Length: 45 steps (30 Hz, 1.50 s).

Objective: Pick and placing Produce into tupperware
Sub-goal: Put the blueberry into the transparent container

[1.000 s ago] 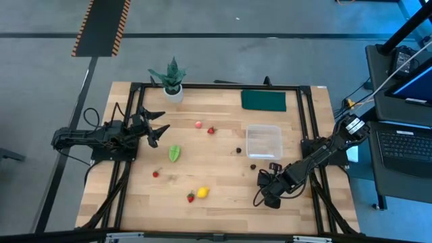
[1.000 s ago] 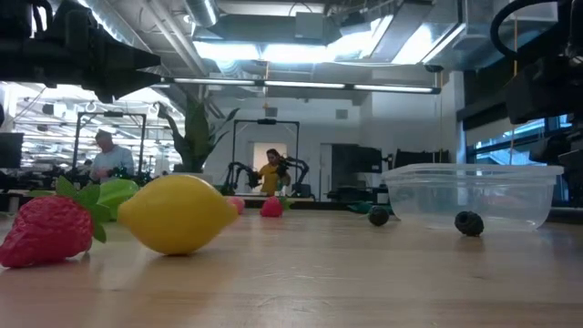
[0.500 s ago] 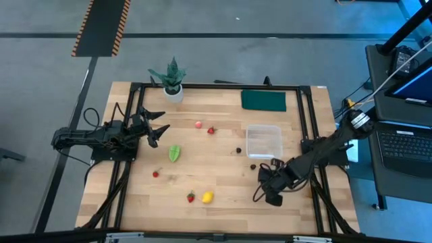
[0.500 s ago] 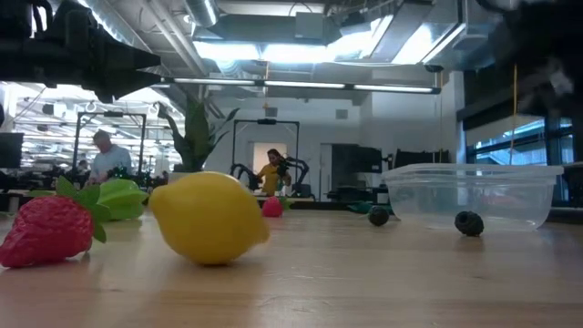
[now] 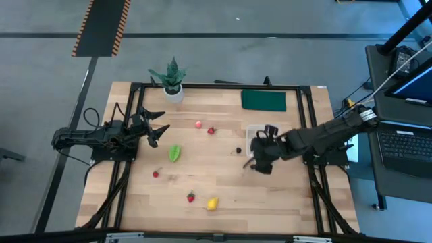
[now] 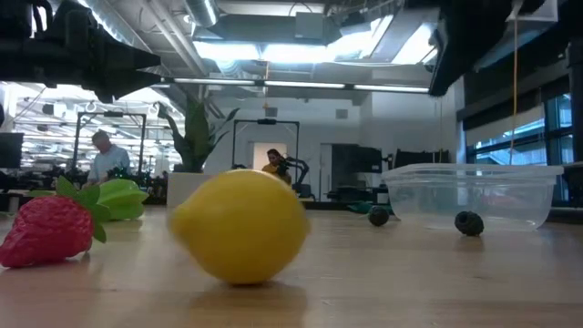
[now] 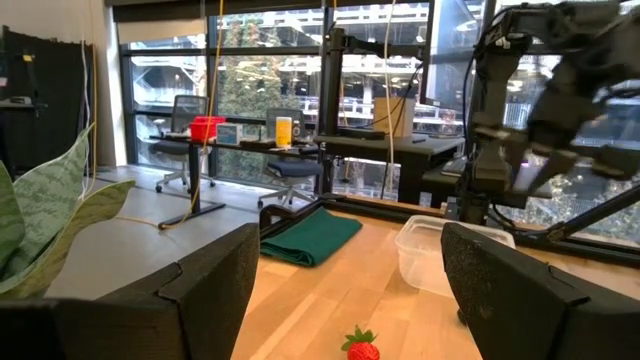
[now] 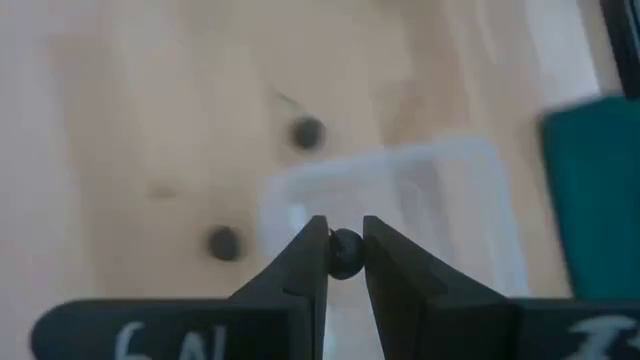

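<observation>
The clear tupperware (image 5: 251,135) sits right of the table's centre, and the low view shows it too (image 6: 469,196). My right gripper (image 5: 255,160) hovers at its near left corner, shut on a dark berry (image 8: 346,253). Two other dark berries (image 8: 308,132) (image 8: 224,242) lie on the wood. A lemon (image 5: 213,202), a strawberry (image 5: 191,197), a red berry (image 5: 156,173), a green leafy piece (image 5: 175,153), a pink fruit (image 5: 198,124) and another strawberry (image 5: 211,130) are scattered on the table. My left gripper (image 5: 156,129) waits open at the left side. My right gripper pinches the dark berry (image 8: 346,253) between its two fingertips (image 8: 312,250), coming from above and pointing down. The berry is lifted clear of the table, over the tupperware's edge (image 8: 300,185).
A potted plant (image 5: 173,82) stands at the far edge and a flat dark green rectangle (image 5: 263,100) lies far right. The lemon (image 6: 241,228) fills the middle of the low view, with a strawberry (image 6: 46,228) beside it. Bare wood lies between the pieces.
My right gripper has risen and swung from the table's near right area toward the far edge and left, ending over the tupperware's near left corner. The lemon has rolled along the table toward the near edge and a little right.
</observation>
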### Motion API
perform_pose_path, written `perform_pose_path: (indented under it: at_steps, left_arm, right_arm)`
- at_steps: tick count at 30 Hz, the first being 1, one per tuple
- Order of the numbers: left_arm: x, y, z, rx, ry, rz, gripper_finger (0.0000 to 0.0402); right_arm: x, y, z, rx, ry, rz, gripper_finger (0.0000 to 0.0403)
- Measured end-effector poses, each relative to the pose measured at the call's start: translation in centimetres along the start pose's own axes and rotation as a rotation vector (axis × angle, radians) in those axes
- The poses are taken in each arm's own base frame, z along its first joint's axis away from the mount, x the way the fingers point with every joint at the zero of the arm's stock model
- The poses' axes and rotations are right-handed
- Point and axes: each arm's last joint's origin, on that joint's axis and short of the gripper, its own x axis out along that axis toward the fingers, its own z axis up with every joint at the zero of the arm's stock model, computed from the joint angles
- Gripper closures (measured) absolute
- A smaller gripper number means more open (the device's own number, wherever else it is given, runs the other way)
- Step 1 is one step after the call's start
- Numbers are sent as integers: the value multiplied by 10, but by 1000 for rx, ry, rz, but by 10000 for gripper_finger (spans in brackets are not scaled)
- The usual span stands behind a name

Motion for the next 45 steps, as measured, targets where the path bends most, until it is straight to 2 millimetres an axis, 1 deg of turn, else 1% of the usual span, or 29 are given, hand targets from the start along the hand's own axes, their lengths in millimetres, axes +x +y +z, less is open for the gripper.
perform_pose_path:
  at_steps: [4,7,10,13,15,23,42,45]
  left_arm:
    - [0,0,0,0,0,0,97]
    - [0,0,0,-1,0,0,97]
    - [0,0,0,-2,0,0,97]
    - [0,0,0,-2,0,0,97]
    - [0,0,0,-2,0,0,97]
    - [0,0,0,-5,0,0,97]
    - [0,0,0,-4,0,0,97]
    - [0,0,0,-4,0,0,97]
  right_arm:
    - [31,-18,-11,50,85,-42,342]
    - [56,-28,-27,101,181,-3,340]
    - [78,-32,-40,158,210,79,339]
    - [91,-35,-46,226,203,136,339]
    - [97,-37,-50,265,205,143,340]
    - [105,-47,-58,352,244,109,330]
    - [106,-47,-54,304,208,134,326]
    - [106,-47,-54,305,208,134,314]
